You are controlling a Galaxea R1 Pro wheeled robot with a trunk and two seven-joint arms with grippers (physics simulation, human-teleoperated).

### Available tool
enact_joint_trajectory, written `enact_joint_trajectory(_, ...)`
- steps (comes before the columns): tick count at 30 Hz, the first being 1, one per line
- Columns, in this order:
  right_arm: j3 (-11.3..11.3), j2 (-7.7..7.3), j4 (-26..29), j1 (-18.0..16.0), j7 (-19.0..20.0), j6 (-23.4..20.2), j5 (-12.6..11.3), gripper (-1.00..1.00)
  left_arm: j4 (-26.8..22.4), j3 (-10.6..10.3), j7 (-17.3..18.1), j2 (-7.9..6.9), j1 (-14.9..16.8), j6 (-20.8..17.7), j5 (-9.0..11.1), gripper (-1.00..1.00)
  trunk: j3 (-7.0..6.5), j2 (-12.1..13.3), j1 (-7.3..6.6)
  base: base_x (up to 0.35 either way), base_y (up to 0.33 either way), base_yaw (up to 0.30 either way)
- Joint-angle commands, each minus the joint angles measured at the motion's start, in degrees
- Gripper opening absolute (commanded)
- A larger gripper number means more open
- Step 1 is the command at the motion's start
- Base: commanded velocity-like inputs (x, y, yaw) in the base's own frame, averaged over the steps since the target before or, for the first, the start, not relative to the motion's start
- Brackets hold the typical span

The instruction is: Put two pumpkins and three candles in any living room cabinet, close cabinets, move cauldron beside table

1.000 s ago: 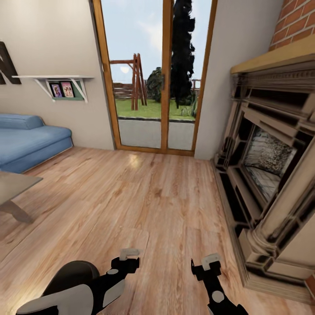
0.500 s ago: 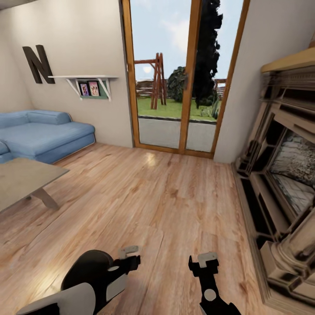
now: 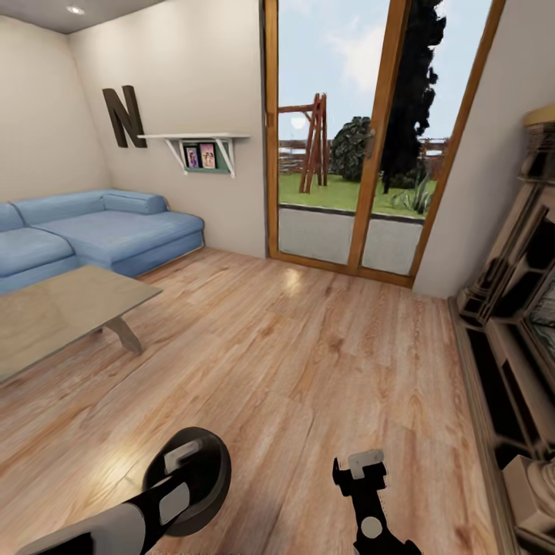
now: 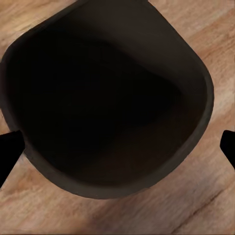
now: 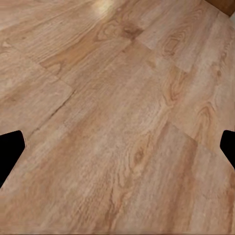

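Cauldron (image 4: 107, 98) directly under left gripper (image 3: 185, 456), between wide-spread jaws, not gripped, near left on floor (image 3: 308, 362). Right gripper (image 5: 117, 147) jaws wide, empty. Glass-topped coffee table (image 3: 62, 312) far left, well apart.

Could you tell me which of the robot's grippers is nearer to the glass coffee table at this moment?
Left. The left gripper, at the cauldron, is on the coffee table's side; the right gripper hangs over bare floor toward the fireplace.

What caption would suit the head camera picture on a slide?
Living room: black pot at the left arm, glass table and blue sofa to the left.
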State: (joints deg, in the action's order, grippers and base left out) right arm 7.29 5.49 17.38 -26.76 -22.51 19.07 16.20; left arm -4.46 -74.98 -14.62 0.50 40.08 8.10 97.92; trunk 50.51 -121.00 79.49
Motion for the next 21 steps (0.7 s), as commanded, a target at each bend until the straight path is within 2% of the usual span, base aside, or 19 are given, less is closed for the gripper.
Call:
enact_joint_trajectory(1,0.0,0.17,-0.6,0.1,-0.1,0.1,0.0,1.0,0.3,0.0,0.0,-0.04,0.0,0.0,0.2,1.0,-0.03,0.0,0.0,0.0,0.0,0.169)
enact_joint_trajectory(7,-0.2,-0.1,-1.3,0.1,-0.3,0.4,-0.2,1.0,0.2,-0.2,0.4,0.44,-0.1,-0.1,0.2,1.0,-0.1,0.0,0.0,0.0,0.0,0.102)
enact_joint_trajectory(13,-0.1,0.28,-1.7,0.2,-0.4,0.4,-0.1,1.0,0.3,-0.2,0.0,0.4,-0.2,-0.1,0.5,1.0,-0.34,0.0,0.0,0.0,0.0,0.242)
enact_joint_trajectory(15,-0.1,0.35,-2.0,0.2,-0.3,0.4,-0.1,1.0,0.2,-0.2,0.0,0.92,-0.2,-0.1,0.4,1.0,-0.45,0.0,0.0,0.0,0.0,0.242)
enact_joint_trajectory(17,-0.1,0.43,-2.7,0.3,-0.4,0.5,-0.1,1.0,0.1,-0.2,0.1,2.23,-0.7,-0.1,0.4,1.0,-0.57,0.0,0.0,0.0,0.0,0.239)
enact_joint_trajectory(21,-0.1,0.47,-3.3,0.4,-0.4,0.4,-0.2,1.0,-0.4,-0.3,0.2,2.88,-1.5,-0.8,0.4,1.0,-0.81,0.0,0.0,0.0,0.0,0.239)
